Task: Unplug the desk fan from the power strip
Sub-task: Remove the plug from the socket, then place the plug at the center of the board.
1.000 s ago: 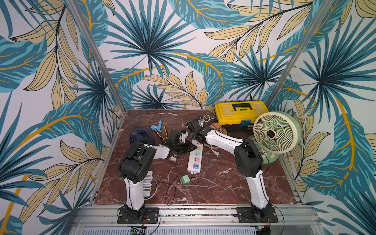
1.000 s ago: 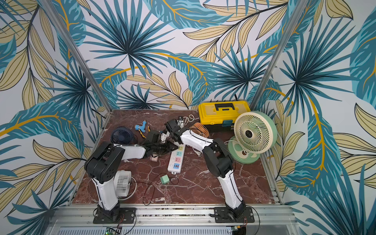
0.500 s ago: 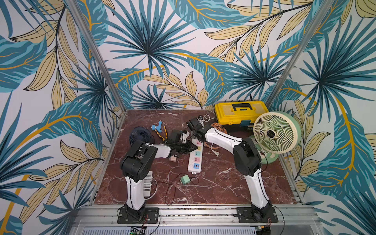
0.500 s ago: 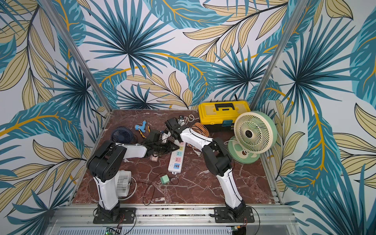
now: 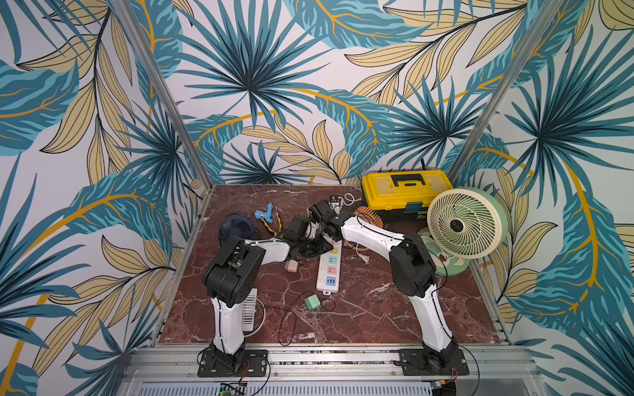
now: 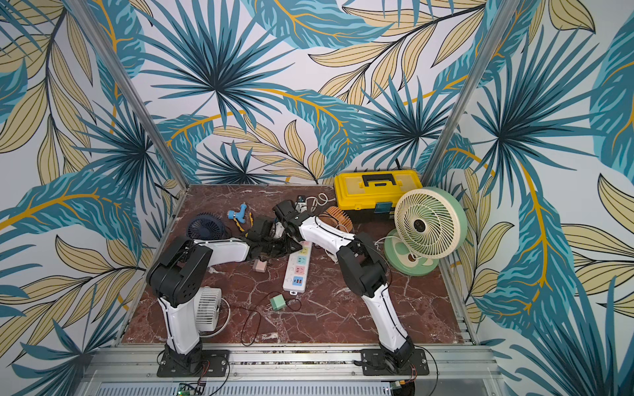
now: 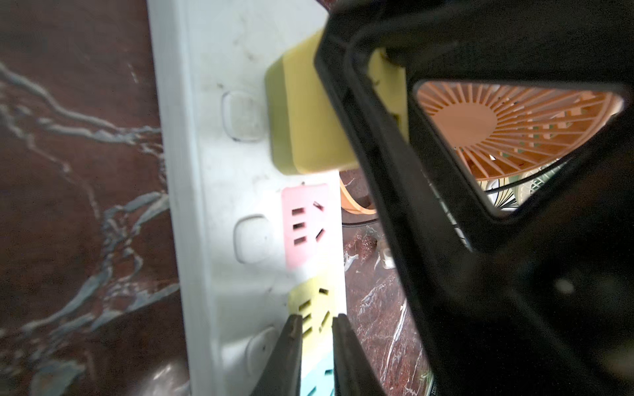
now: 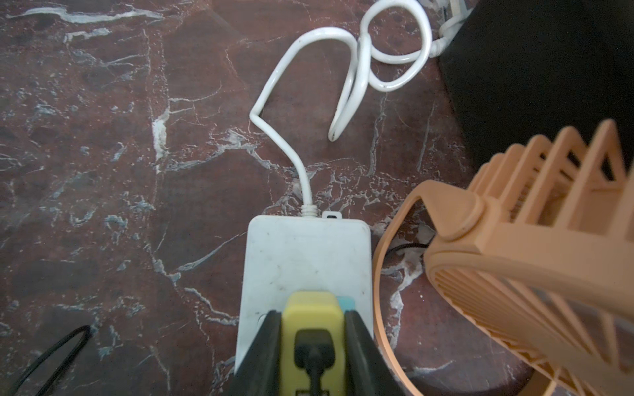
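Note:
The white power strip (image 5: pixel 328 271) lies mid-table with pastel sockets, and its white cord (image 8: pixel 346 85) curls toward the back. A yellow plug (image 8: pixel 312 329) with a black cable sits in the strip's far-end socket. My right gripper (image 8: pixel 312 313) is shut on that plug, one finger on each side. My left gripper (image 7: pixel 316 319) is nearly shut, with only a thin slit between the fingers and nothing in it. Its tips rest over the strip's yellow socket, two sockets from the plug (image 7: pixel 308 130). An orange desk fan (image 8: pixel 535 247) stands right beside the strip's cord end.
A large green fan (image 5: pixel 463 223) and a yellow toolbox (image 5: pixel 406 192) stand at the back right. A dark blue fan (image 5: pixel 236 226) and a blue tool (image 5: pixel 266 214) lie back left. A white fan (image 5: pixel 248 308), a pink adapter (image 5: pixel 291 265) and a green adapter (image 5: pixel 312 302) with thin black wire lie nearer.
My right gripper's jaws have closed in on the yellow plug. Both arms stay over the far end of the strip with hardly any shift.

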Action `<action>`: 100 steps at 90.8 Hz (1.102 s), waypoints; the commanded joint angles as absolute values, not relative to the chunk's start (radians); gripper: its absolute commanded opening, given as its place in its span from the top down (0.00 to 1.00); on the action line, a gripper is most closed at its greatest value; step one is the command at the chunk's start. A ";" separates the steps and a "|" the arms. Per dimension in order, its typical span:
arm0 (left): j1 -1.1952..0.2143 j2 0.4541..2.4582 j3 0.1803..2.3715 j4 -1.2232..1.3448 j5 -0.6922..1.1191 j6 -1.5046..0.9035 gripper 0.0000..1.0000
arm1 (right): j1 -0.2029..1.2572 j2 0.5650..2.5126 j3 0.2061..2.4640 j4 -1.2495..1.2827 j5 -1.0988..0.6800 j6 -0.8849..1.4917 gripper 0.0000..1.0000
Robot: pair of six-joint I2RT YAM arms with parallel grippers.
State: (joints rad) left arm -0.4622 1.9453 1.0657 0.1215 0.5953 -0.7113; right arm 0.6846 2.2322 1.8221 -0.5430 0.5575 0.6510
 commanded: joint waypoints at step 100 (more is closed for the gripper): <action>-0.459 1.690 0.964 0.157 0.513 -0.699 0.78 | 0.696 2.025 1.808 -0.578 0.509 0.557 0.84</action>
State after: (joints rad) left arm -0.4656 1.8225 0.9901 0.0814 0.5373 -0.7044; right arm 0.6964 2.0865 1.8023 -0.5640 0.5339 0.5911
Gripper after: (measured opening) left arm 0.221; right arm 0.303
